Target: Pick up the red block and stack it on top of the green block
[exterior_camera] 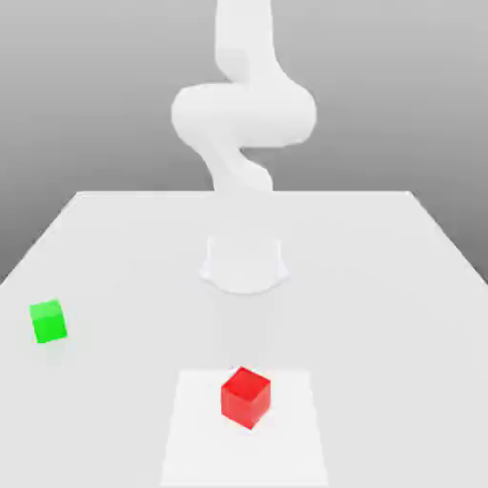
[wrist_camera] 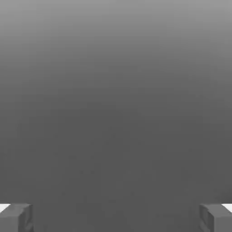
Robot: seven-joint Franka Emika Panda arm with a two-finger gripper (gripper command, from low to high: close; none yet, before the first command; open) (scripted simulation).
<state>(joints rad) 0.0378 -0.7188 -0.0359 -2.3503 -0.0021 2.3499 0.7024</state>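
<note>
A: Item one, the hand (wrist_camera: 116,217). What do you have?

B: In the hand view your two grey fingertips (wrist_camera: 16,217) sit at opposite edges, spread wide with nothing between them. Released, holding nothing. Squared, blocky pads, matte.

A: Item two, the red block (exterior_camera: 246,396).

B: Small matte cube, sharp edges, plain faces. It rests on a paler square patch (exterior_camera: 191,429) of the surface (exterior_camera: 381,286), near the front of the exterior view, turned so a corner faces the camera.

A: Item three, the green block (exterior_camera: 48,321).

B: Same size and finish, lying well apart from the red one, toward the exterior view's left edge of the surface. Also slightly rotated.

A: Item four, the arm (exterior_camera: 243,114).

B: White, smooth, rounded, rising from its base behind both cubes.

A: Risks you should note?

B: The red cube sits skewed; if your fingers close across its corners rather than flat faces, expect it to twist or squirt out. Smooth faces likely give little grip. The long carry leftward invites drift, and an off-centre or misaligned release on the equally small green top would probably tip the stack.
</note>
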